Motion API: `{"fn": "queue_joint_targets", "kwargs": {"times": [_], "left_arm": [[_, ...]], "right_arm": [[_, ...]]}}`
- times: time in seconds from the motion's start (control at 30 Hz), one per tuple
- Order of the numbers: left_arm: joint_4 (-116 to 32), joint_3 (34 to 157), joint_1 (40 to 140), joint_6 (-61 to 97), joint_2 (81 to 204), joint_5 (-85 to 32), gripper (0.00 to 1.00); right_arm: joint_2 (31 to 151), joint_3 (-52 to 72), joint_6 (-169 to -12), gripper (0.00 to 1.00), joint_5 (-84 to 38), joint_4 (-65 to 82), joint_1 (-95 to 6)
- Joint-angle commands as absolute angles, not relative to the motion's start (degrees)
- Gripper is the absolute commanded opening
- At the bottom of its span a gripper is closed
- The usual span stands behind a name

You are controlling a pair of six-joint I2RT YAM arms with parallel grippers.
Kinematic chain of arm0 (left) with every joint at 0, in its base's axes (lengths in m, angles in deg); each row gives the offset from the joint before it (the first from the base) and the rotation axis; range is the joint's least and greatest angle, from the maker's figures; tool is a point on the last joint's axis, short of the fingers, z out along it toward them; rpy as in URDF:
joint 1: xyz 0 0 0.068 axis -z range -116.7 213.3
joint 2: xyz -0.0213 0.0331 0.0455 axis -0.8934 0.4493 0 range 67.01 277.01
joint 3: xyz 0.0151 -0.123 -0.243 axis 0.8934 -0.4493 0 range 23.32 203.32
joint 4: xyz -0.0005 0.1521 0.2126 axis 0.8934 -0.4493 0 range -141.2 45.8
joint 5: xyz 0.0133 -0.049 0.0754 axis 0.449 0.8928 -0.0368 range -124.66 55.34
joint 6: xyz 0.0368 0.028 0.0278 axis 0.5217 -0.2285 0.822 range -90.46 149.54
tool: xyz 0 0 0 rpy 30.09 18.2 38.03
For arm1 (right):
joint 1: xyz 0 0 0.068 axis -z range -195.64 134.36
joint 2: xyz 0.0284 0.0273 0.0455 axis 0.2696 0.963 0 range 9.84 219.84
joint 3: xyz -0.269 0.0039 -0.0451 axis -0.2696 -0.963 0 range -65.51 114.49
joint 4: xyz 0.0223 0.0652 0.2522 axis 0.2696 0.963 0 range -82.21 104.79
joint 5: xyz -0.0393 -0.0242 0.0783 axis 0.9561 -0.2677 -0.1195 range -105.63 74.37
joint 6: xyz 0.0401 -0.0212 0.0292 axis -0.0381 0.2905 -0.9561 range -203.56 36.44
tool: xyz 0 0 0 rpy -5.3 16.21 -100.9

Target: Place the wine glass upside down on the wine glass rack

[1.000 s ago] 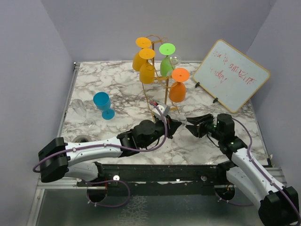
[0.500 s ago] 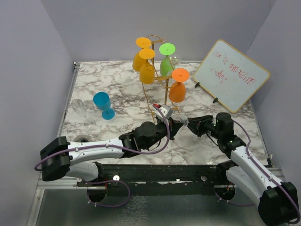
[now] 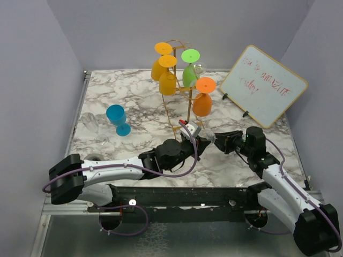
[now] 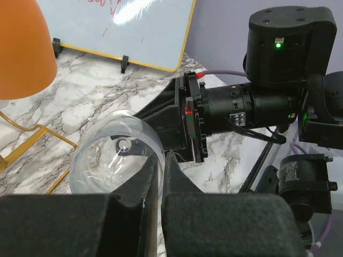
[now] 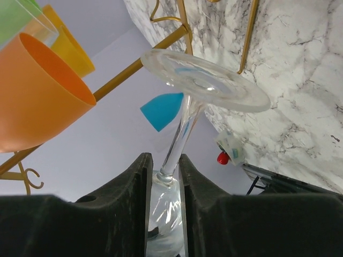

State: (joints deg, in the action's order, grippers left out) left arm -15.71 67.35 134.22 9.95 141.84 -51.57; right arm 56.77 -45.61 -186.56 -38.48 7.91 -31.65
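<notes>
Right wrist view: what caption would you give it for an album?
Right pincer closing on the stem of a clear wine glass, golden rack and orange glass beyond.

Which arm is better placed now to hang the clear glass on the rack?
Right, probably: the right gripper's fingers flank the glass's stem, foot toward the rack; the left gripper only pinches the bowl's rim.

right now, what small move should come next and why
Probably close the right pincer fully on the stem before the left pincer lets go: it pinches the clear wine glass by the rim, while the right's fingers flank the stem closely, contact unclear.
</notes>
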Motion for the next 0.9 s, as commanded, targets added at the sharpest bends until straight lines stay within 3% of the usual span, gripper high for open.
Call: {"fn": "queue_joint_targets", "kwargs": {"times": [0.0, 0.13, 0.2, 0.3, 0.4, 0.47, 0.53, 0.67, 0.87], "left_arm": [[-13.69, 68.44, 135.30, 13.00, 143.69, -48.96, 0.00], [-13.70, 68.12, 135.70, 14.45, 144.17, -49.91, 0.00], [-13.70, 68.24, 135.81, 14.76, 144.47, -49.45, 0.00], [-13.70, 68.20, 135.82, 14.81, 144.64, -48.61, 0.00], [-13.78, 67.77, 135.86, 14.25, 144.28, -49.23, 0.00], [-13.83, 67.29, 135.81, 13.50, 143.42, -49.96, 0.09], [-14.03, 66.75, 135.81, 12.53, 141.94, -50.96, 0.32], [-16.88, 66.22, 135.81, 10.22, 137.34, -53.81, 0.60], [-22.28, 63.52, 135.81, 10.79, 128.42, -59.44, 0.83]], "right_arm": [[57.48, -41.09, -187.81, 0.32, -42.92, 4.37, -32.25], [59.05, -40.05, -188.12, 0.31, -43.53, 3.28, -32.25], [60.11, -40.53, -188.50, 0.24, -44.29, 1.73, -32.25], [61.61, -41.36, -189.14, 0.04, -45.16, -1.31, -32.25], [61.91, -41.16, -188.32, 0.01, -44.09, -1.68, -32.25], [61.58, -40.31, -186.50, 0.00, -42.87, -0.15, -32.25], [61.07, -39.46, -183.76, 0.01, -40.45, 1.41, -32.25], [60.22, -38.72, -176.88, 0.01, -34.80, 4.00, -32.25], [59.48, -39.05, -165.15, 0.01, -28.33, 1.77, -32.25]]}}
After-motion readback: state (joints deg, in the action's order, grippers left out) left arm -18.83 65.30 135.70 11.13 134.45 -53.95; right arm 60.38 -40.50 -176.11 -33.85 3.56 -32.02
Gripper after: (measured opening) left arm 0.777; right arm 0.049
